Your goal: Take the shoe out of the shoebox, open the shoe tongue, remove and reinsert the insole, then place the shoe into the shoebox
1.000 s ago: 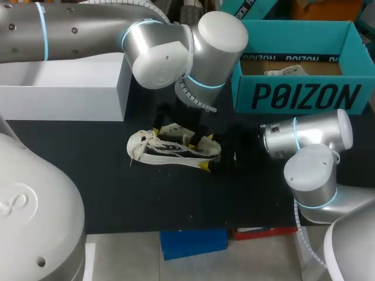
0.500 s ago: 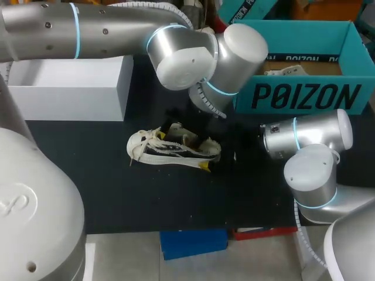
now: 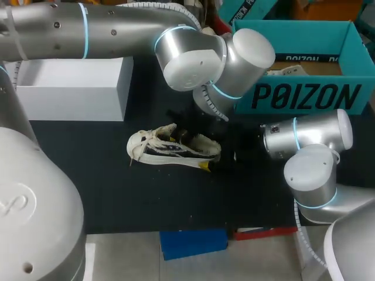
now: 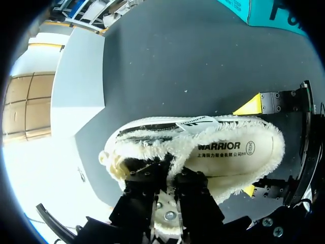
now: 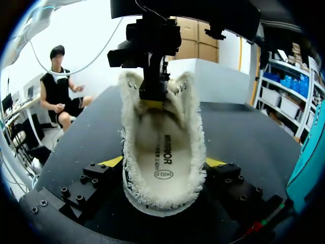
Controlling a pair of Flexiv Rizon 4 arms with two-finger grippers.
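- Two arms meet at one shoe [image 3: 170, 149], which sits sole-down on the black table [image 3: 117, 193], outside the shoebox [image 3: 299, 96] and apart from it.
- Right pincer [image 5: 163, 163] is clamped on the shoe's heel — a yellow-tipped finger [image 5: 112, 161] presses against each side, and the heel fills the gap between them.
- Left pincer [image 4: 170, 177] comes down from above into the mouth of the shoe. Its fingers are drawn close together and pinch the fleecy tongue [image 4: 170, 161] at the front of the opening.
- Insole [image 5: 161, 152] lies flat inside the shoe, printed face up, ringed by cream fleece lining.
- Toe end points toward the left side of the table in the head view, and the heel end points toward the right arm [image 3: 304, 146].
- Left arm [image 3: 117, 26] comes in from the far left corner, and its wrist hangs beyond the shoe's far side, leaving the heel end in view from above.
- Shoebox is teal and stands open at the far right of the table — some pale paper [image 3: 284, 71] lies inside.
- White box [image 3: 64, 88] stands at the far left of the table, below the left arm.
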